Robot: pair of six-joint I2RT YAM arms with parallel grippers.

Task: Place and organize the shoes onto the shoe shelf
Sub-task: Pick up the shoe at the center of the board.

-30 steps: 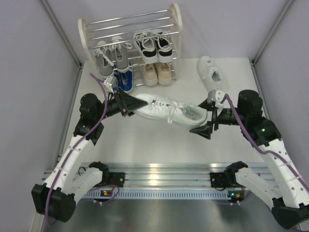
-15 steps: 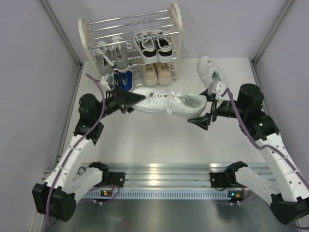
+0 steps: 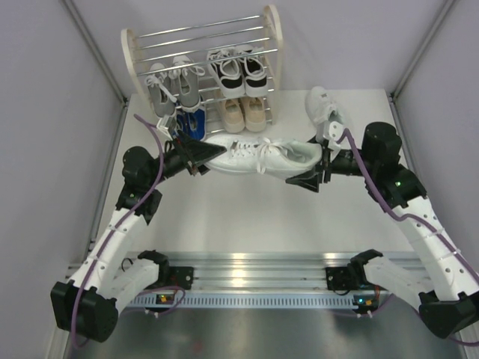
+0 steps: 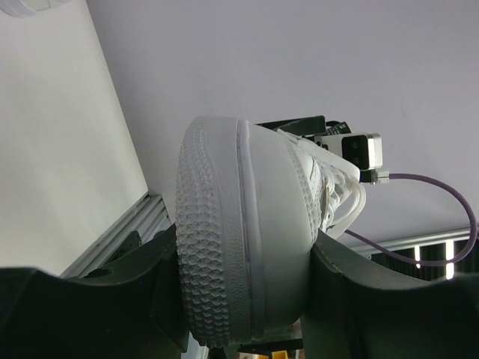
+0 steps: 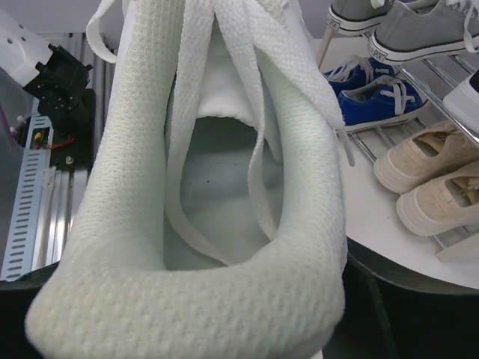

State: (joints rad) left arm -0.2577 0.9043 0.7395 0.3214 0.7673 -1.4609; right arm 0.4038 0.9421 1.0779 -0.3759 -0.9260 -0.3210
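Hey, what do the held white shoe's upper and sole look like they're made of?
Upper: likely woven canvas or mesh, matte; a fine pebbled weave shows at the heel. Sole: probably rubber, matte white, with moulded ridged tread.

Robot lab test cell. A white table (image 3: pixel 247 217) is boxed in by plain grey walls (image 3: pixel 45 149) and metal struts (image 3: pixel 93 52). Left arm (image 3: pixel 116 228) and right arm (image 3: pixel 430 232) are bolted to an aluminium rail (image 3: pixel 254 278) at the near edge. Purple cables (image 3: pixel 162 161) are left exposed; lit boards (image 3: pixel 166 298) are seen by the bases. A shelf (image 3: pixel 272 34) with shoes (image 3: pixel 239 71) is set at the far edge.
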